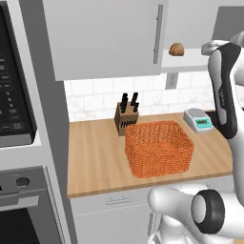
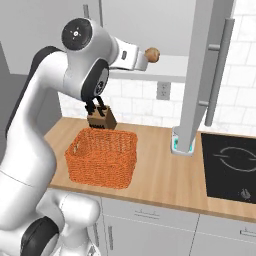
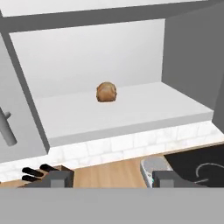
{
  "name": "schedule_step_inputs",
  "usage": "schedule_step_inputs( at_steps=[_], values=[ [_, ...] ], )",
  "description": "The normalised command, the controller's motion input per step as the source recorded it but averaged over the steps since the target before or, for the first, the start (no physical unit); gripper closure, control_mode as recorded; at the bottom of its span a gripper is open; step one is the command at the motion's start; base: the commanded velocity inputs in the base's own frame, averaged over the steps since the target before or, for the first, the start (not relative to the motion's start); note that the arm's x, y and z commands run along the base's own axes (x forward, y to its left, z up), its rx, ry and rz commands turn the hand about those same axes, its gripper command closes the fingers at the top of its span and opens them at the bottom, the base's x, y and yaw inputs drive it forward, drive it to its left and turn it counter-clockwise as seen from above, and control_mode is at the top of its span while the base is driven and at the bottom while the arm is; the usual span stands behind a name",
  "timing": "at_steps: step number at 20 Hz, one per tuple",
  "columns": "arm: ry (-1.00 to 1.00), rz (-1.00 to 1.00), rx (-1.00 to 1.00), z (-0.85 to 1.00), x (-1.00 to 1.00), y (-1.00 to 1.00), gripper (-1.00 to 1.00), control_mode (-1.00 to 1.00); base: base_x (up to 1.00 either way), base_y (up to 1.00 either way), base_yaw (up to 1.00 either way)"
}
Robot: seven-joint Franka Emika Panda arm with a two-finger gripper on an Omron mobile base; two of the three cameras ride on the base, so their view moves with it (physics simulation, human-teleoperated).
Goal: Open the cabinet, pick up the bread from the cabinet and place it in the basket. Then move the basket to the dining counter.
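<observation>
Facing bread (image 3: 106, 92) mid-shelf, edges clear.

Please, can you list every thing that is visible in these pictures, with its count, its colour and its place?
cabinet: one, light grey, on the wall, door swung open
bread: one, golden brown, on the white shelf inside the cabinet
basket: one, orange, on the wood worktop, nothing visible inside
knife block: one, brown with black handles, behind the basket by the tiles
kitchen scale: one, grey with a teal display, right of the basket
wall outlet: one, grey, on the white tiles
cooktop: one, black, set in the worktop at the right
oven: one, grey, far left
gripper: one, dark fingers, open, facing the bread without touching it
</observation>
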Motion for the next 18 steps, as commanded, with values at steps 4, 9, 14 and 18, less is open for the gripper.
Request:
schedule_step_inputs(
  at_steps=[4, 9, 14, 18],
  values=[
    [0.0, 0.09, 0.0, -0.13, 0.61, 0.0, -1.0, -1.0, 0.0, 0.0, 0.0],
    [0.0, 0.04, 0.0, -0.09, 0.64, -0.03, -1.0, -1.0, 0.0, 0.0, 0.0],
    [0.0, 0.04, 0.0, 0.0, 0.49, -0.31, -1.0, -1.0, 0.0, 0.0, 0.0],
    [0.0, 0.02, 0.0, 0.0, 0.54, -0.21, -1.0, -1.0, 0.0, 0.0, 0.0]
  ],
)
